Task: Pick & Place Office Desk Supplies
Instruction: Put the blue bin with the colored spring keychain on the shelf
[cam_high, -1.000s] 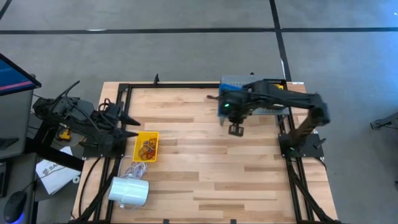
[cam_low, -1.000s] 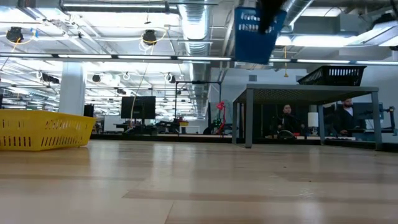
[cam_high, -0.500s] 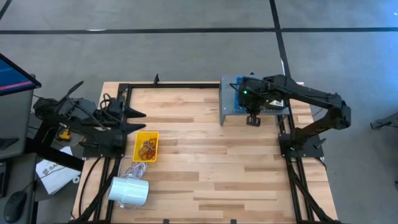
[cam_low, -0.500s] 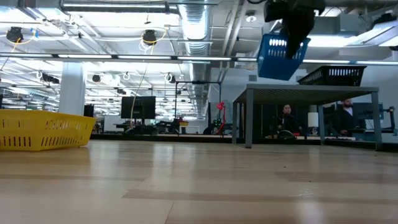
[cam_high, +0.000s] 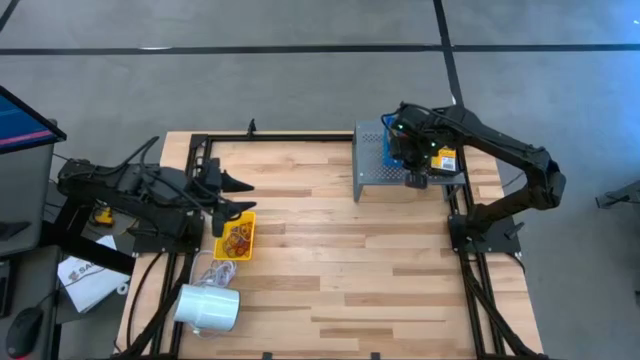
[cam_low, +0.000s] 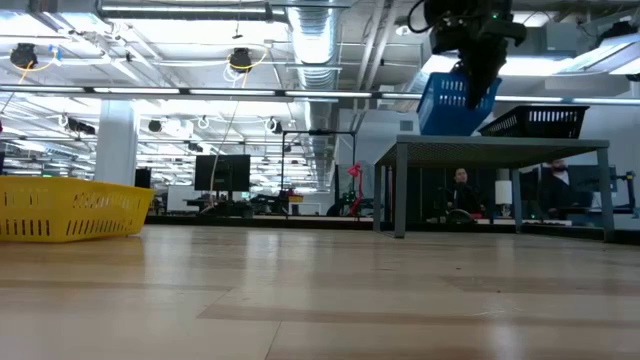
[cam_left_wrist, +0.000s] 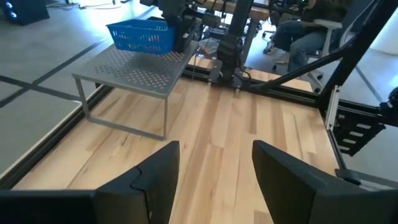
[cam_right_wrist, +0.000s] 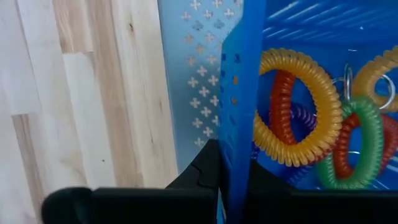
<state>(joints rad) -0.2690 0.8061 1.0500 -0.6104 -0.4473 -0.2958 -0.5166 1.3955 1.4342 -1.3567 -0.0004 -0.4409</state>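
Two dark fingers of the right end effector (cam_right_wrist: 233, 180) are pinched on the side wall of the blue perforated plastic basket (cam_right_wrist: 298, 81), which hangs at a slight tilt just over the top of the grey perforated metal shelf (cam_high: 372, 172), not visibly seated. Inside the basket lie coiled rings, yellow, orange, green and purple (cam_right_wrist: 298, 109), with thin metal loop clips (cam_right_wrist: 349, 81) among them. A yellow-green crayon box (cam_high: 446, 160) lies on the shelf just beside the basket.

Handling judgement: the basket wall is thin, light and likely flexible, so a one-wall grip lets the load swing; the coils are soft and springy and may shift when set down.

Clearance: the shelf edges lie close around the basket, while bare wooden worktop (cam_high: 340, 260) is open in front of the shelf.

Well apart from the shelf, the left end effector (cam_left_wrist: 211, 171) is spread and empty, above the yellow perforated plastic basket (cam_high: 237, 238) of rubber bands.
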